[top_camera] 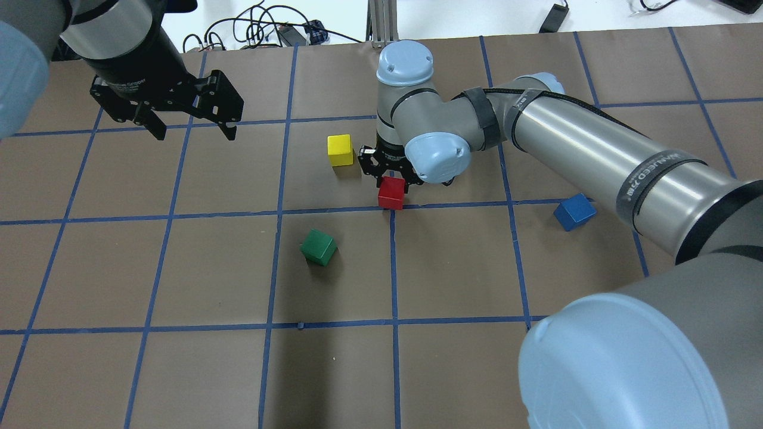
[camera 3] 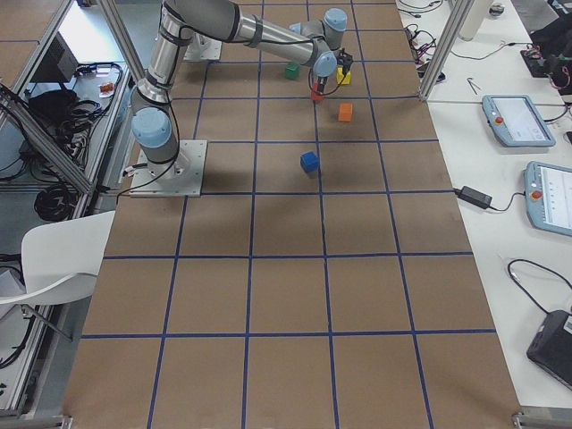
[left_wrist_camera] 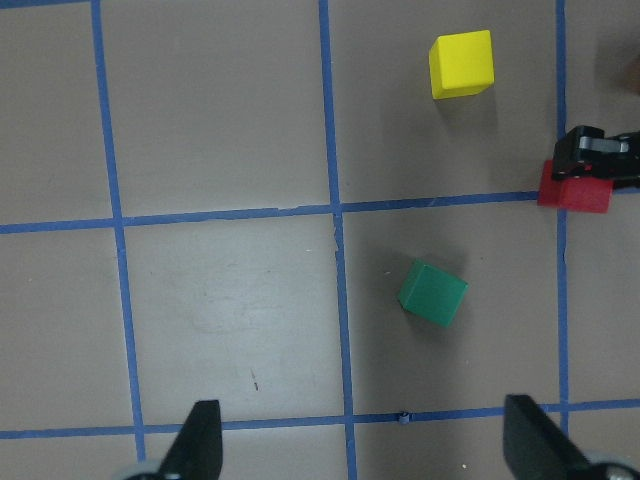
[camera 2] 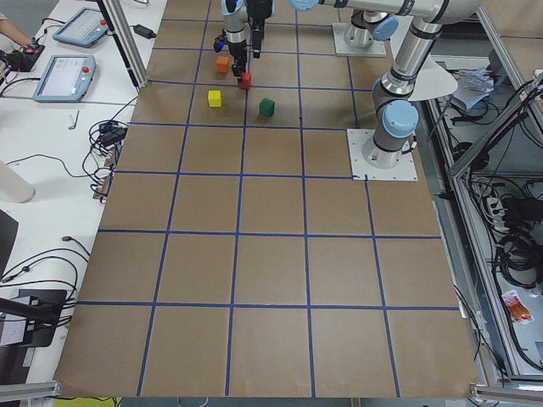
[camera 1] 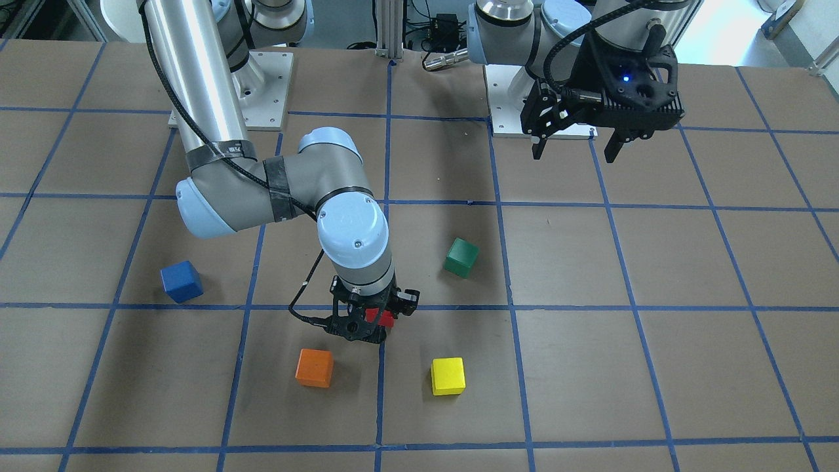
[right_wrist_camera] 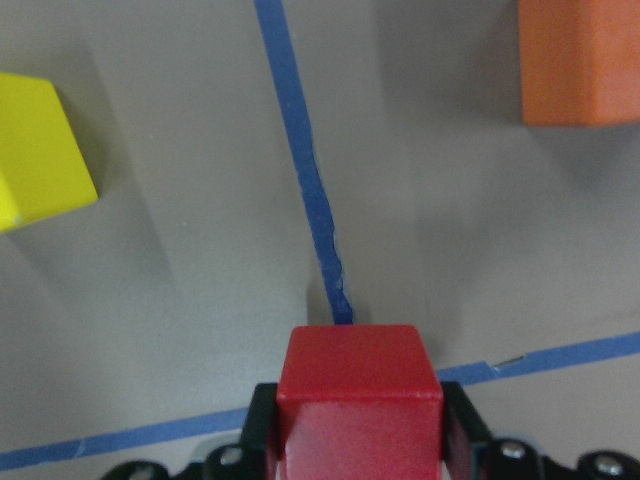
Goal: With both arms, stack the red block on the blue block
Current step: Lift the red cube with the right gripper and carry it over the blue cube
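The red block point(top_camera: 391, 192) sits between the fingers of my right gripper point(top_camera: 391, 186), which is shut on it low over the table near a blue tape crossing. The right wrist view shows the red block point(right_wrist_camera: 360, 400) clamped between both pads. I cannot tell if it touches the table. The blue block point(top_camera: 574, 211) lies alone on the table to the right of it, also seen in the front view point(camera 1: 181, 280). My left gripper point(top_camera: 194, 128) is open and empty, held high over the far left of the table.
A yellow cube point(top_camera: 340, 149) lies just left of the right gripper. A green cube point(top_camera: 318, 246) lies nearer the robot. An orange cube point(camera 1: 314, 367) lies close beyond the right gripper. The brown table point(top_camera: 179, 357) carries a blue tape grid.
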`<state>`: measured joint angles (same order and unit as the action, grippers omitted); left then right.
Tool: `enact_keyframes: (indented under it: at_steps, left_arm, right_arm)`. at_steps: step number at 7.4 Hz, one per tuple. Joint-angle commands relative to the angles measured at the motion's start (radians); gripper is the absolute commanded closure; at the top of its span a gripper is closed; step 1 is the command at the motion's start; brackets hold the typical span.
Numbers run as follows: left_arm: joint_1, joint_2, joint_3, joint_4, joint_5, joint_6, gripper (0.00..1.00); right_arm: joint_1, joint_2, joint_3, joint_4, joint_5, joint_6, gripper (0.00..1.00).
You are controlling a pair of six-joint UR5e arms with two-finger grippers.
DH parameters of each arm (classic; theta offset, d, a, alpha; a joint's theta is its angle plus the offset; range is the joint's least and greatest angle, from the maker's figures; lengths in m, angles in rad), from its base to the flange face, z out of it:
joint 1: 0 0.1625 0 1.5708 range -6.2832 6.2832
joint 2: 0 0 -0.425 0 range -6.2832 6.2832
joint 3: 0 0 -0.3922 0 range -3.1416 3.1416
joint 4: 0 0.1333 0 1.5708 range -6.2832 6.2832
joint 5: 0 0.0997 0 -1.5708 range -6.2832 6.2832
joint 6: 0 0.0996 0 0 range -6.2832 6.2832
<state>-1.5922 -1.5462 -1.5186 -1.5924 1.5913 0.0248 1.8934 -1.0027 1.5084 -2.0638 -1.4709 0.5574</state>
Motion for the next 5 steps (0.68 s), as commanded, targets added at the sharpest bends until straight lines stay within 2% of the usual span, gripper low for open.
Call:
enact_keyframes:
  at_steps: [1, 3, 5]
  left_arm:
    - [0.000, 0.000, -0.002, 0.000, 0.001, 0.000, 0.00]
    - [0.000, 0.000, 0.000, 0.000, -0.001, 0.000, 0.00]
    - [0.000, 0.000, 0.000, 0.000, -0.002, 0.000, 0.00]
  right_arm:
    - [-0.058, -0.059, -0.080, 0.165, -0.012, -0.060, 1.00]
    - [-0.192, -0.135, -0.145, 0.386, -0.034, -0.289, 1.00]
    - [-0.313, -0.206, -0.117, 0.455, -0.037, -0.515, 1.00]
